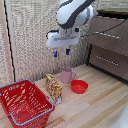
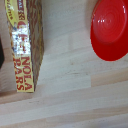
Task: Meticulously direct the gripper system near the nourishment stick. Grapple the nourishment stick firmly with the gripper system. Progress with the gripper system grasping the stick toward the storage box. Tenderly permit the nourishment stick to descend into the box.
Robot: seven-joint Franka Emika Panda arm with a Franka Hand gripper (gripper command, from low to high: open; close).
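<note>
The nourishment stick is a yellow-orange package with red and brown print, standing upright on the wooden table between the basket and the pink mug. The wrist view shows the same package from above. The storage box, a large red mesh basket with a grey-blue rim, sits at the exterior view's left front. My gripper hangs high above the table, over the space between package and mug, its two blue-tipped fingers spread apart and holding nothing. A dark fingertip shows at the wrist view's left edge.
A pink mug stands behind the package. A small red bowl lies to the exterior view's right of it, and the bowl also shows in the wrist view. A wooden drawer cabinet rises at the back right.
</note>
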